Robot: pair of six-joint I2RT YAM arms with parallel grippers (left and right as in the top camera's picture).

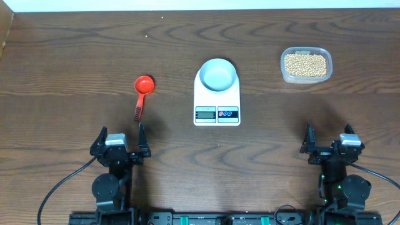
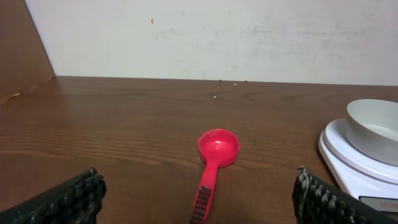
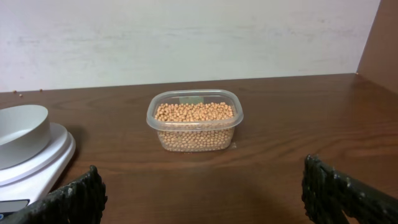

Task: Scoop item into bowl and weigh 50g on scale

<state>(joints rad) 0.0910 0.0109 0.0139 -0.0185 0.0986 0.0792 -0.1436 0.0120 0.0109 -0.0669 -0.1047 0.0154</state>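
The tan-yellow beans point(image 1: 305, 64) fill a clear plastic tub point(image 1: 284, 72) at the back right; they also show in the right wrist view point(image 3: 194, 112). The pale blue-white bowl point(image 1: 218, 75) stands empty on the white scale point(image 1: 217, 114) at the table's middle. It shows at the edge of both wrist views point(image 2: 373, 121) point(image 3: 22, 124). A red scoop point(image 1: 144, 86) with a dark-gripped handle lies left of the scale, straight ahead of my left gripper point(image 2: 199, 199). My left gripper point(image 1: 120, 139) is open and empty. My right gripper point(image 1: 326, 139) is open and empty, well short of the tub.
Both arm bases sit at the table's front edge. A white wall point(image 2: 217, 37) runs along the back of the table. Brown side panels point(image 2: 25, 43) point(image 3: 379, 43) stand at the far left and far right.
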